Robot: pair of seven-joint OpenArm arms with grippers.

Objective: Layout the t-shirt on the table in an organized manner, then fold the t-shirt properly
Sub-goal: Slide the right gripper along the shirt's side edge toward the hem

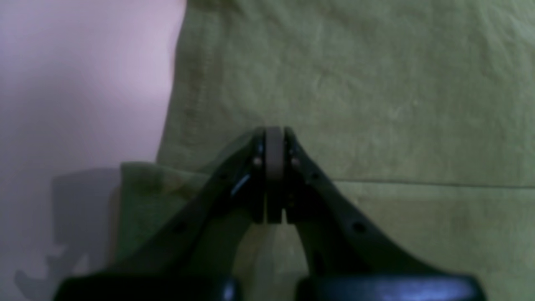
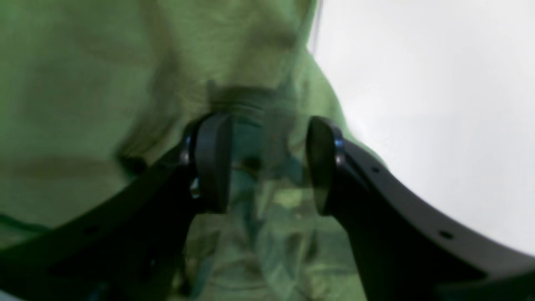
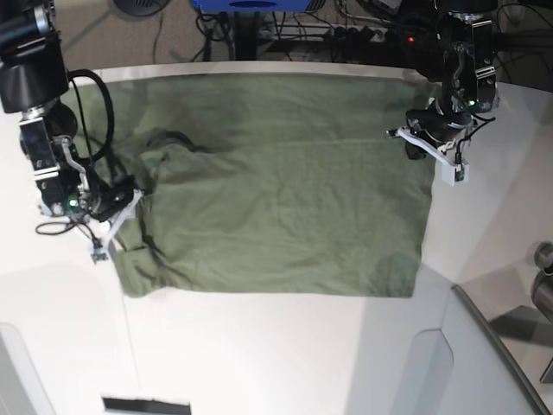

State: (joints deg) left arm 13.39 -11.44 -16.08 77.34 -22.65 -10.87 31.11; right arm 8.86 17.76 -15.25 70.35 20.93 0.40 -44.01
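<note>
T-shirt (image 3: 285,207): olive green, plain; my right wrist view gives me a brighter green with dark, near-black creases
Tabletop (image 3: 259,354): white in the base view, lilac-grey in my left wrist view
My left gripper (image 1: 274,175): black
My right gripper's fingers (image 2: 211,163): dark grey to black
My arms, seen from the base: mostly black, with pale grey-white parts and green specks on the right one

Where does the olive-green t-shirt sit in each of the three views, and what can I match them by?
Left wrist: the t-shirt fills all but the left side, behind the left gripper.
Right wrist: left and centre, bunched around the right gripper.
Base: spread across the middle, upper part between both arms.
Shared landmark: the shirt's border against the pale table.
</note>
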